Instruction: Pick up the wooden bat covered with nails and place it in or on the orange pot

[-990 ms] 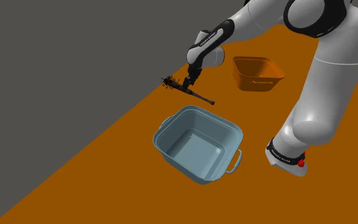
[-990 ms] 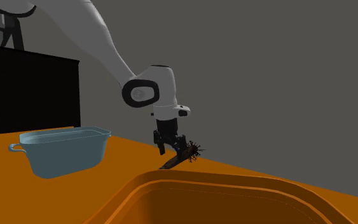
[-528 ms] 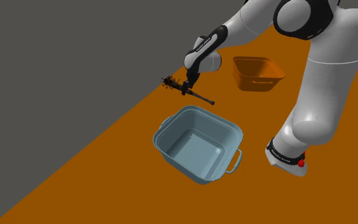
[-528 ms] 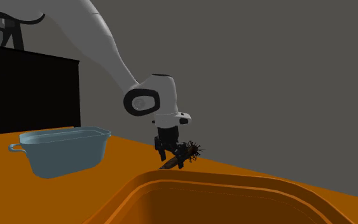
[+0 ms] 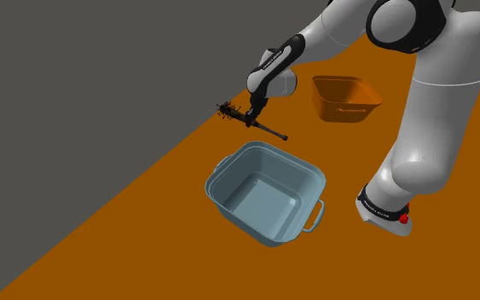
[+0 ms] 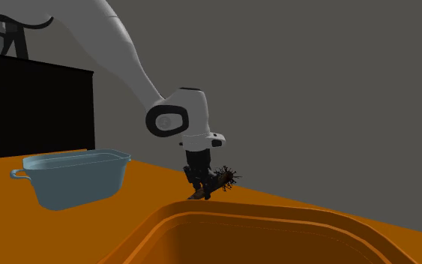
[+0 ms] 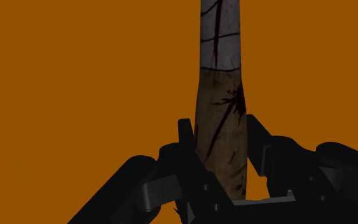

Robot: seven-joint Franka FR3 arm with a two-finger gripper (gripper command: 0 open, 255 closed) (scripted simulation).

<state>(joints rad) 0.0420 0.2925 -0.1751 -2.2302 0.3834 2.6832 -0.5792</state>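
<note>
The nail-studded bat (image 5: 271,130) lies on the orange surface near its far edge, with its spiked head (image 6: 227,178) pointing away from the orange pot (image 5: 345,98). My gripper (image 5: 248,118) comes down on the middle of the bat. In the wrist view the gripper (image 7: 219,125) is shut on the brown wooden shaft (image 7: 220,102), with one black finger pressed against each side of it. The bat's grey-wrapped part (image 7: 220,38) runs on past the fingertips. In the second exterior view the gripper (image 6: 200,187) stands over the bat, just beyond the orange pot's far rim.
A blue-grey tub (image 5: 268,193) with handles stands on the orange surface between the bat and the shoulder view's lower edge; it is also seen as the tub (image 6: 74,177) at the second exterior view's left. The arm's base (image 5: 383,209) stands beside it. A dark cabinet (image 6: 37,105) rises behind.
The hand came down onto the bat, then the fingers closed from wide apart onto its shaft. The bat has not moved.
</note>
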